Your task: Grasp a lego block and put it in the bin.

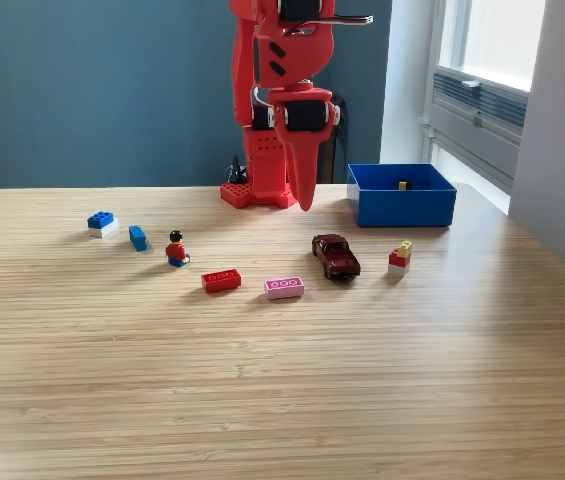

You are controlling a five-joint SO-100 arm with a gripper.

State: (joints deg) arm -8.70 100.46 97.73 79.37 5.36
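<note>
Hanging point-down near its base, red gripper point(304, 195) shows jaws partly open, holding nothing. Blue bin point(402, 207) sits at the exterior view's right, small yellow piece point(402, 185) inside. Nearest candidates: pink brick point(284, 288), red brick point(221, 281), both lying flat on wooden table point(282, 400). Judgement: open jaws wider first, descend straight over one brick, span its short sides, avoid dark red toy car point(336, 256). No legible writing or brand visible.
</note>
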